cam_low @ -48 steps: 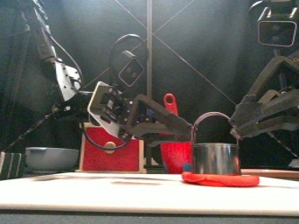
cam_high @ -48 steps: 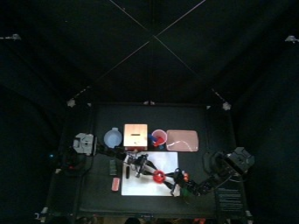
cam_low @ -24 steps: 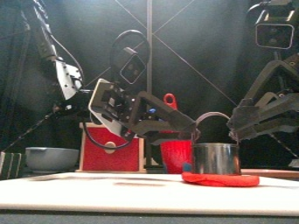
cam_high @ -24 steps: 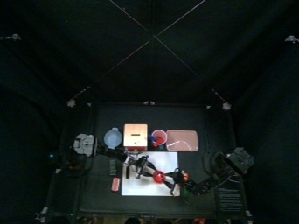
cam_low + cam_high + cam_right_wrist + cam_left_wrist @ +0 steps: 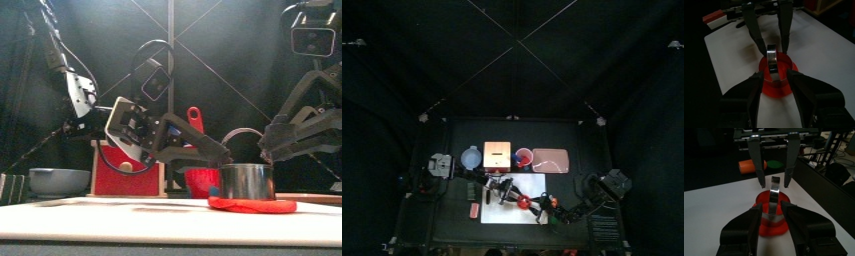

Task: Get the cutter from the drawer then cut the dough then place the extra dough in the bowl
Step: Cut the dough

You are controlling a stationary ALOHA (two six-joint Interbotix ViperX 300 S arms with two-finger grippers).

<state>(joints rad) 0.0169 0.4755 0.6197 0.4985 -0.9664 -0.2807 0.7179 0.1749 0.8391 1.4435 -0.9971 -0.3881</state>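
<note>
Cutting step: cutter (image 5: 247,182) sits on dough (image 5: 251,205).
Top: both on the board (image 5: 502,213), near middle of the desk (image 5: 449,232). Front: cutter upright. Wrist views: left tool (image 5: 774,207) and right tool (image 5: 775,75) wide, straddling it, likely steadying the press.

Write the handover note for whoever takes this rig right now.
Grippers: left gripper and right gripper are both at the cutter, from opposite sides; grip cannot be told.
Things: the cutter stands on the red dough on the white board; the bowl sits left of the wooden box.
Done: cutter fetched and set on dough.
Left: finish the cut, put the extra dough in the bowl.
</note>
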